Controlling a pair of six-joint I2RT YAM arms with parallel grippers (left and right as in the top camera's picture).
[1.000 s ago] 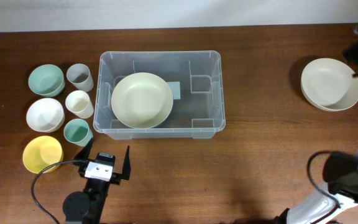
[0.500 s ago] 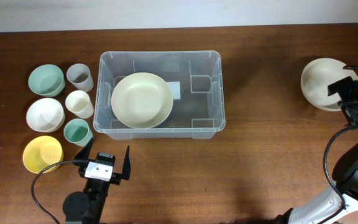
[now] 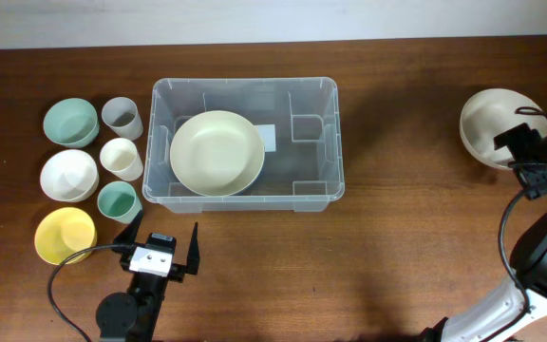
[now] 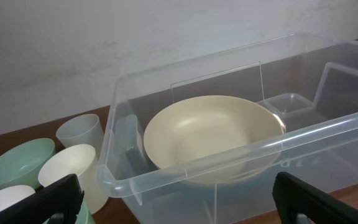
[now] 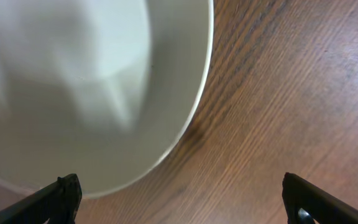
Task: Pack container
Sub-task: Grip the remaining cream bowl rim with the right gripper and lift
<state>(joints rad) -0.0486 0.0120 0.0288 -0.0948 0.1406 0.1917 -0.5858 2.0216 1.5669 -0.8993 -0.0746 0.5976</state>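
Currently the right hand (image 3: 525, 159), fingers apart and empty, hangs over the near edge of the cream round bowl (image 3: 487, 123). The large clear plastic rectangular container (image 3: 335, 142) sits well to its left, long axis running left-right. The left hand (image 3: 166, 228), also apart, is nearer the container.

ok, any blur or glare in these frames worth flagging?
Right wrist: the white bowl fills the upper left of the frame and looks soft and smeared, while the table grain beside it is sharper. Left wrist: the container is crisp, with a small bright highlight on the rim of the cream bowl inside. Overhead: even light, soft shadows, no glare.
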